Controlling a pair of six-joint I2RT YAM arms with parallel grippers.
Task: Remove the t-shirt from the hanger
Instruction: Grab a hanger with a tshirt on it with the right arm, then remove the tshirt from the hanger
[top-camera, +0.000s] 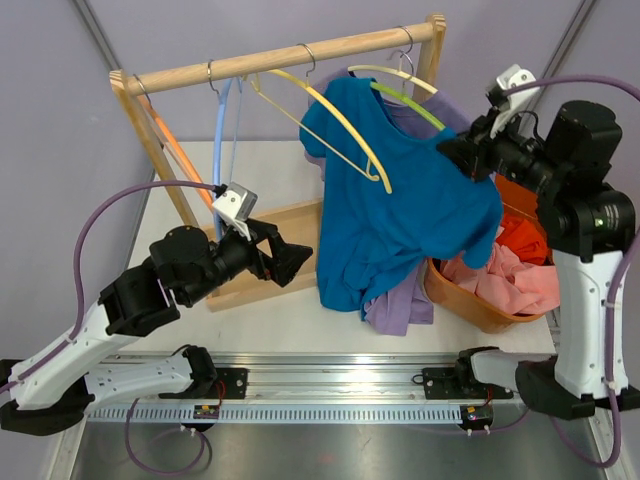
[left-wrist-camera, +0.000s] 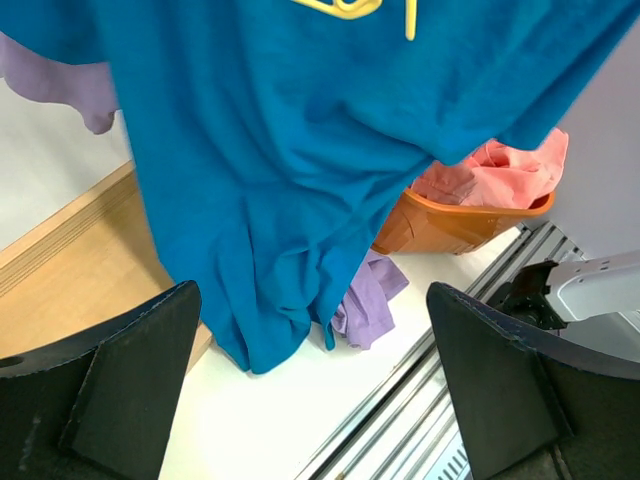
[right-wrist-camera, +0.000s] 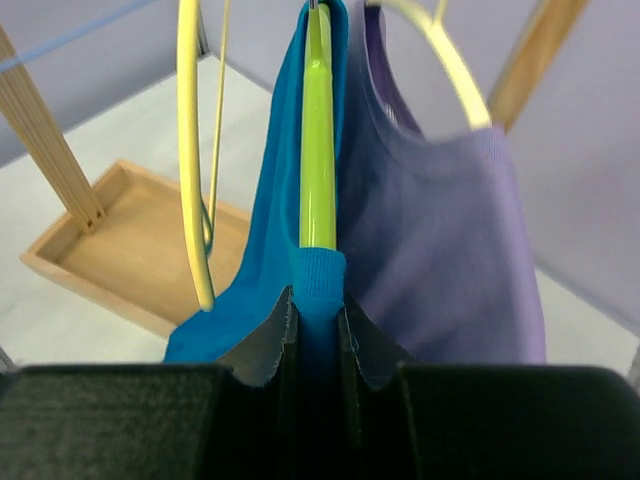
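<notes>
Fingers (right-wrist-camera: 262, 345) of the right gripper (right-wrist-camera: 318, 320) are clamped on the blue t-shirt (top-camera: 400, 200) where its shoulder fabric covers the end of the green hanger (right-wrist-camera: 318, 150). The blue t-shirt hangs on that hanger, which is off the wooden rack (top-camera: 290, 58). The left gripper (top-camera: 298, 265) is spread wide near the hem, touching nothing.

The purple shirt (right-wrist-camera: 440, 250) is pressing against the blue t-shirt (top-camera: 400, 200) on one side and a yellow hanger (top-camera: 340, 125) is dangling across the other, leaving little room along the wooden rail (top-camera: 290, 55). The orange basket (top-camera: 470, 300) is crowding the space under the right hem. Bare table (top-camera: 300, 320) is lying open between the lower hem and the left gripper (top-camera: 300, 265), beside the wooden tray (top-camera: 285, 235)
</notes>
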